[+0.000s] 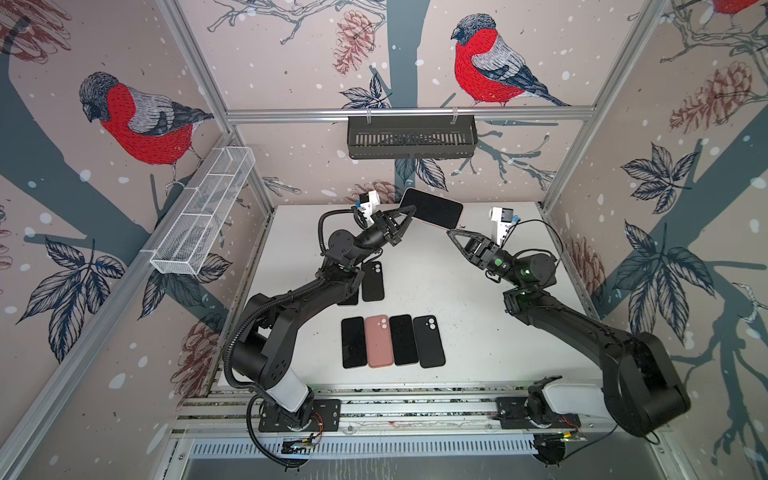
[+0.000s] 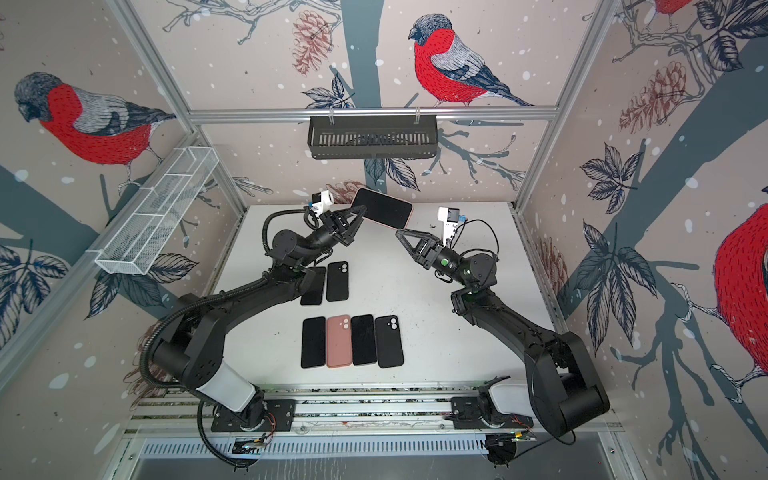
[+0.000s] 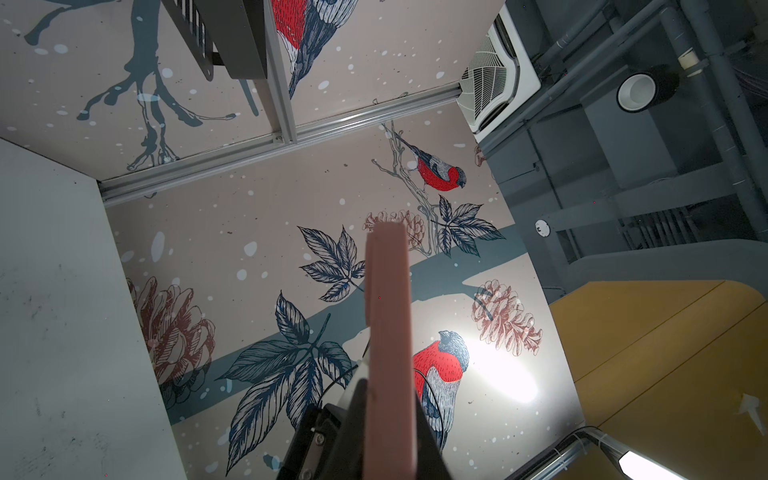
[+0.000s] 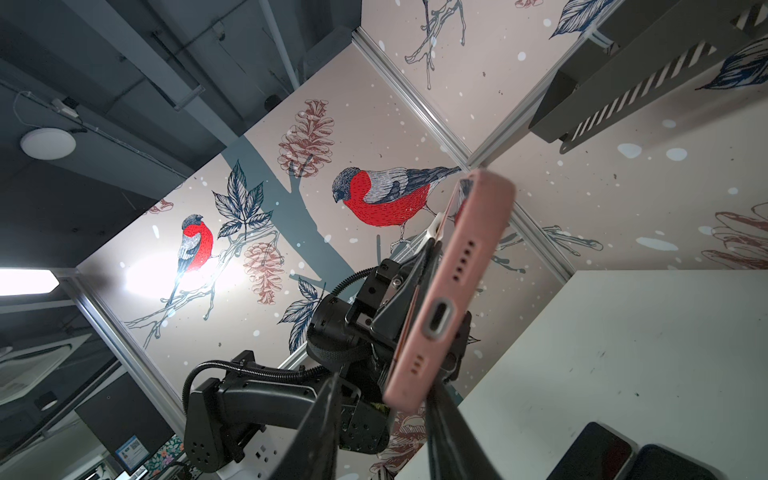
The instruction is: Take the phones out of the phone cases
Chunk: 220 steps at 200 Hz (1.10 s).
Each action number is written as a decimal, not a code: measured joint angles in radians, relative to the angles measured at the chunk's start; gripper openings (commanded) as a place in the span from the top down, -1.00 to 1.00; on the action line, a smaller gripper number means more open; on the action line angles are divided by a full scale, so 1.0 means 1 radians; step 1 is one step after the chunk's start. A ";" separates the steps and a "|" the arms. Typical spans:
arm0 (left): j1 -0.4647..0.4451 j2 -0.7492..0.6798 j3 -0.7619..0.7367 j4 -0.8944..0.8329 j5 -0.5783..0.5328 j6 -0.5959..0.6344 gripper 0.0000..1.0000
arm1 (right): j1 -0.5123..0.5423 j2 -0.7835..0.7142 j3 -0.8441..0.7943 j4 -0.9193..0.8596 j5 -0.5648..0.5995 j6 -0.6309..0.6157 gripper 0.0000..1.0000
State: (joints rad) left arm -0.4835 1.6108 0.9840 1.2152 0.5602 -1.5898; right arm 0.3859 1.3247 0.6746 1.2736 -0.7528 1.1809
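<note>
Right wrist view: the port end of the pink phone case (image 4: 453,291) is seen close up. The right gripper (image 4: 382,386) is set astride its lower corner. A gap is visible beside 1 finger, so the jaws are taken as parted, not yet clamped.

In both top views the phone (image 1: 432,208), screen up and inside the case, is held in the air above the far edge of the table (image 1: 478,332). Its other short end is gripped by the left gripper (image 1: 409,212), which is clenched on the phone case.

The long axis is laid from 1 gripper to the other, roughly along the far edge, dropping slightly toward the right arm. The right gripper is the free one and sits at the port-end corner, so the peel is judged to start there.

2 other phones (image 1: 392,341) and 2 empty cases are lined up near the front edge.
</note>
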 measured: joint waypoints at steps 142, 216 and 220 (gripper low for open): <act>-0.006 -0.011 -0.002 -0.018 -0.007 0.036 1.00 | -0.006 0.027 -0.006 0.038 -0.004 0.026 0.98; -0.011 -0.026 0.000 -0.039 -0.002 0.053 1.00 | -0.007 0.036 -0.023 0.074 -0.021 0.022 1.00; -0.011 -0.027 0.000 -0.043 -0.001 0.053 1.00 | -0.008 0.036 -0.024 0.076 -0.021 0.019 1.00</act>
State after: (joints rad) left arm -0.4946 1.5837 0.9844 1.1725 0.5591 -1.5364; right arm 0.3782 1.3609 0.6502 1.3491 -0.7742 1.1999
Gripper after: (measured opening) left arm 0.123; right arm 0.068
